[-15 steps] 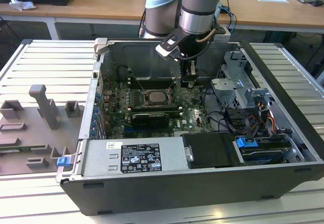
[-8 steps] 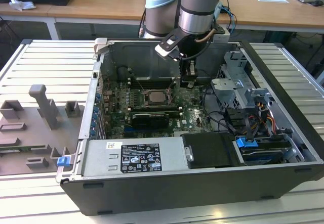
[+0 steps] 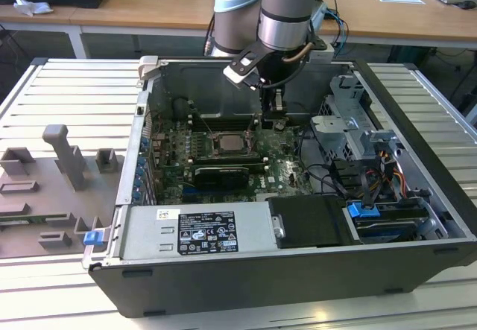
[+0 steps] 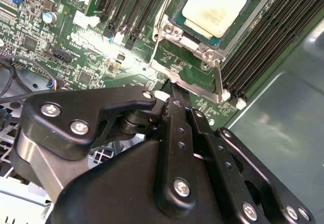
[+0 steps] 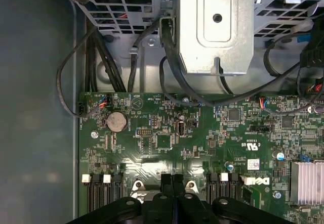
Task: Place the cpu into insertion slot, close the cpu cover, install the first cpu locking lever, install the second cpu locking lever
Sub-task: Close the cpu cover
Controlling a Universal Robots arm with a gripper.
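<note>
While the chip (image 4: 215, 10) lies in its socket (image 4: 188, 43), my jaws are closed together, holding nothing, tips just beside the socket's rim

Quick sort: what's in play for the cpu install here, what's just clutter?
Job: cpu; cpu cover, swung open beside it; claw, shut, at the cover's edge.
Lying about: grey fixture blocks outside the case; coin cell; cables; drive cage; heatsink.
</note>
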